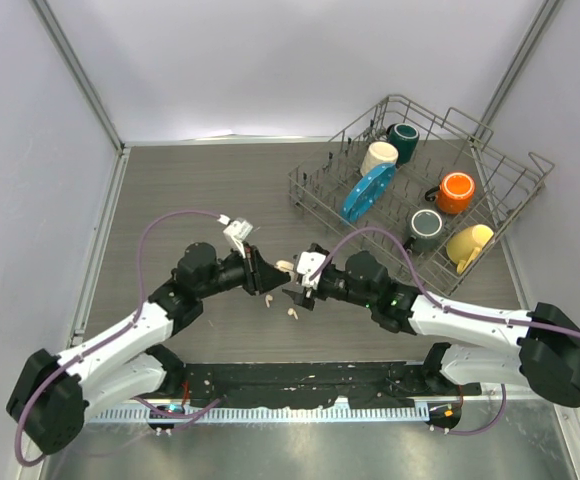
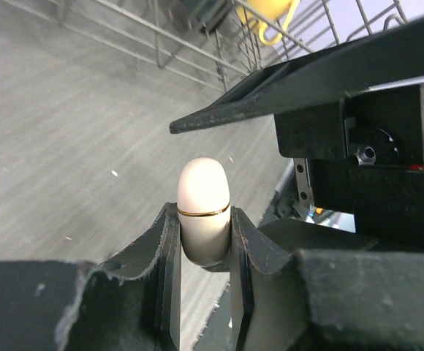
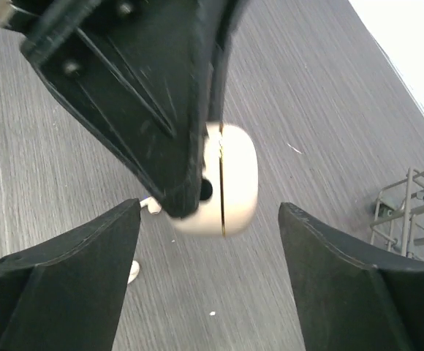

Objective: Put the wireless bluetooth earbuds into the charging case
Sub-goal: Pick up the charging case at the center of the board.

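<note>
My left gripper (image 1: 262,270) is shut on a pale peach charging case (image 1: 283,265) with a thin gold seam, its lid closed, and holds it above the table. In the left wrist view the case (image 2: 203,201) stands pinched between the fingers (image 2: 161,256). My right gripper (image 1: 300,288) faces it, open and empty. In the right wrist view its jaws stand wide on either side of the case (image 3: 235,179). Two small pale earbuds (image 1: 268,300) (image 1: 292,313) lie on the table just below the grippers. Both show by the right gripper's left finger.
A wire dish rack (image 1: 315,190) stands at the back right with a white mug (image 1: 378,157), a dark green mug (image 1: 403,140), an orange mug (image 1: 456,192), a grey mug (image 1: 425,228), a yellow mug (image 1: 468,245) and a blue item (image 1: 367,192).
</note>
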Robot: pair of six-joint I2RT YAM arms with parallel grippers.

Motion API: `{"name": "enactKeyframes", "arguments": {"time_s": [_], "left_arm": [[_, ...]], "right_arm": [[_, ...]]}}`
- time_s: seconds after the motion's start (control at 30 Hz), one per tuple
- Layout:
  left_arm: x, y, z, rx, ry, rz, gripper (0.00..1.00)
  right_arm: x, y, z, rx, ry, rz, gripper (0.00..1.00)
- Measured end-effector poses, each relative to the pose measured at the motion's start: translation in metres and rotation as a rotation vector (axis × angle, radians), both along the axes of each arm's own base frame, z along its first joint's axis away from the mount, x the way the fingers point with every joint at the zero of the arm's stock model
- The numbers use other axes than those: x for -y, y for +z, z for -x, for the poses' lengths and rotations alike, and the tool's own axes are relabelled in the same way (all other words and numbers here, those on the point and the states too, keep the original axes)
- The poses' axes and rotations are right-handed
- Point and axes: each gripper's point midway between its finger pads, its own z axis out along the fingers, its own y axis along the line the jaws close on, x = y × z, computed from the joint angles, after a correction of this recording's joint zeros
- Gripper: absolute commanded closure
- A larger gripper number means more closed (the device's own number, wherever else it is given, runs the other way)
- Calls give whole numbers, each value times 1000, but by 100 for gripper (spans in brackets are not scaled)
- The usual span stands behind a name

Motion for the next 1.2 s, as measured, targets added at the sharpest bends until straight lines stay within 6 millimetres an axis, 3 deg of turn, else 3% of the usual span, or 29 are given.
{"name": "enactKeyframes", "arguments": {"time_s": [0.13,0.23,0.37,0.5,0.6,0.73,0.9,1.0,1.2], "left_arm": [[-21,21,-3,176,97,10,100],[-43,43,-5,322,194,41,100],[-74,65,-3,497,322,78,100],[-93,79,-1,633,402,103,100],[-99,76,0,686,421,97,100],[-100,72,0,723,421,77,100],[-98,81,3,792,395,81,100],[-95,81,5,811,374,77,100],[-89,76,6,808,336,64,100]], "right_arm": [[3,7,-3,-69,-65,-52,15],[4,24,-5,-136,-117,-120,14],[-5,78,-15,-255,-197,-262,14],[-15,156,-21,-420,-242,-490,14],[-20,184,-17,-563,-237,-620,15],[-26,172,-7,-802,-244,-712,17],[-37,126,0,-1077,-293,-734,17],[-51,111,1,-1192,-299,-730,17],[-71,105,4,-1363,-228,-795,16]]}}
